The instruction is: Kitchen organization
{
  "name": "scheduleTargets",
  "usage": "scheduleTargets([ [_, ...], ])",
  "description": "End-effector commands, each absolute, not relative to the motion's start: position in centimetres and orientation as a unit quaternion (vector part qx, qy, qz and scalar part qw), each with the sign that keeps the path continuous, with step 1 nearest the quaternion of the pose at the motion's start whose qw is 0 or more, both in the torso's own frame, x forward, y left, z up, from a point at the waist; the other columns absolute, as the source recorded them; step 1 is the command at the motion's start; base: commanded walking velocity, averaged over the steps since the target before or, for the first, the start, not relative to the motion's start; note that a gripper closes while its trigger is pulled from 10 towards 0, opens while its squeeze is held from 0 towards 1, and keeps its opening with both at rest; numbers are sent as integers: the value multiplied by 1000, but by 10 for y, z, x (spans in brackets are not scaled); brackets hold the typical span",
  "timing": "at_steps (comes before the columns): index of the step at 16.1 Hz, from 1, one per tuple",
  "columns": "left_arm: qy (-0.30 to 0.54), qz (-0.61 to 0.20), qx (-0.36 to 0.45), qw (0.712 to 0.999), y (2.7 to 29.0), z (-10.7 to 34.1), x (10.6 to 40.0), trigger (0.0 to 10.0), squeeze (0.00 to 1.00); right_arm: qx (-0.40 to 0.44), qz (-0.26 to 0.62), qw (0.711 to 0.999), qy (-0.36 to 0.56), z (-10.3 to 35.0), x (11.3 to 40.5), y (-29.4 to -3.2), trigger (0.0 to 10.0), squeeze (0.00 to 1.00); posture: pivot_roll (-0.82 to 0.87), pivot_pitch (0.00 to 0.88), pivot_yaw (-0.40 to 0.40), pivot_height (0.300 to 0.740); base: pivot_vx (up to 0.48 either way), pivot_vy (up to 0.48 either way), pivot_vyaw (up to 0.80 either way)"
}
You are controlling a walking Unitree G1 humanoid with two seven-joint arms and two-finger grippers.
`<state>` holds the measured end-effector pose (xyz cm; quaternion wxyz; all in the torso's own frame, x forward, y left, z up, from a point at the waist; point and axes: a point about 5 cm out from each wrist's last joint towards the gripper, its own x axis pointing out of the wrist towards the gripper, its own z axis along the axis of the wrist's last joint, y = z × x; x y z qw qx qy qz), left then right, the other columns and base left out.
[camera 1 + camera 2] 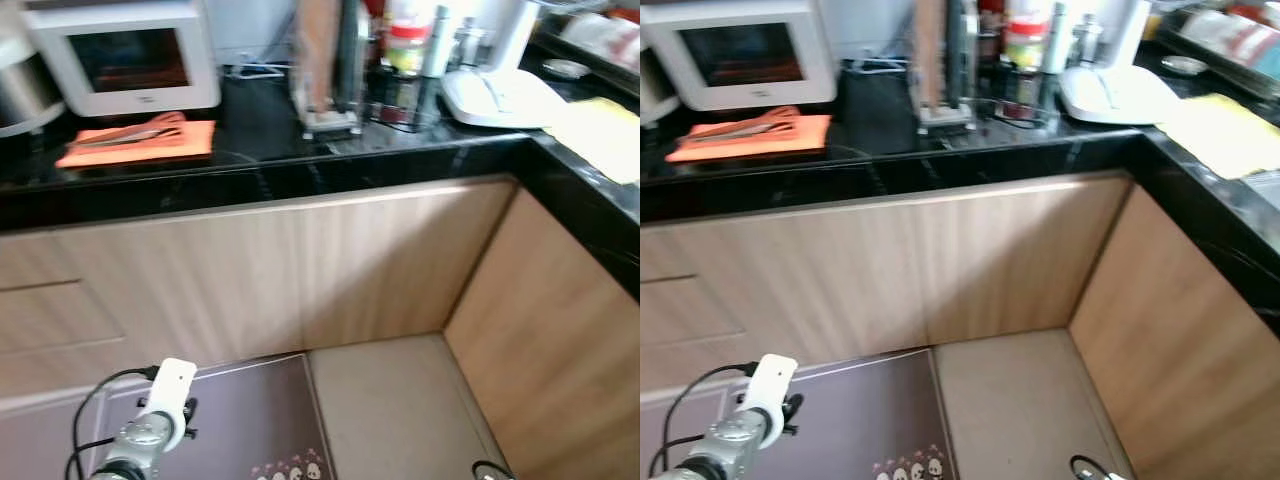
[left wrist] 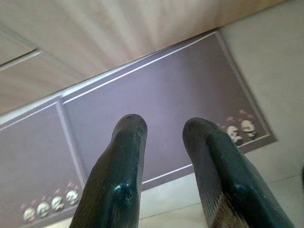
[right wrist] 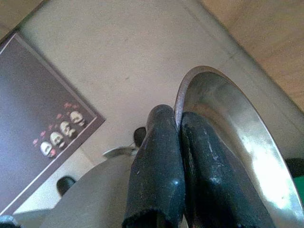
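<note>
Our right gripper [image 3: 176,124] pinches the rim of a shiny metal plate [image 3: 237,137], one finger on each face, held low over the pale floor [image 3: 123,61]. Our left gripper [image 2: 164,130] hangs with its fingers spread and nothing between them, above a dark purple mat [image 2: 156,95] (small panda prints along its edge). Ahead, wood cabinet fronts [image 1: 300,270] meet in an inside corner, closing the floor on two sides. The black countertop [image 1: 260,140] above is crowded: a white microwave [image 1: 125,55], an orange cloth [image 1: 140,142] with tongs [image 1: 125,133] on it, bottles [image 1: 405,45], a white appliance [image 1: 500,90] and a yellow cloth [image 1: 600,135].
</note>
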<state>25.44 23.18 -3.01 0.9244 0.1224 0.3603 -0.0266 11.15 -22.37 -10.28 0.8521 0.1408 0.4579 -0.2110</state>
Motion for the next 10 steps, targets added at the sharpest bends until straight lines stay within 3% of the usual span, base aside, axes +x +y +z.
scheduleTargets([
  [1,367,-23,117,922,232,-32,252,10000,0,143,-222,849,458,-102,112,-229,10000,0,161,0,-3,740,0,0,-656],
  [5,372,-1,120,921,237,-35,246,10000,0,138,-224,846,463,-102,110,-232,10000,0,169,0,-22,740,0,0,-655],
  [7,371,3,124,920,238,-35,246,10000,0,135,-221,846,466,-102,109,-233,10000,0,178,0,-36,740,0,-480,-653],
  [10,376,9,110,920,236,-37,244,10000,0,132,-219,847,467,-102,108,-235,10000,0,174,0,-48,740,0,0,-654],
])
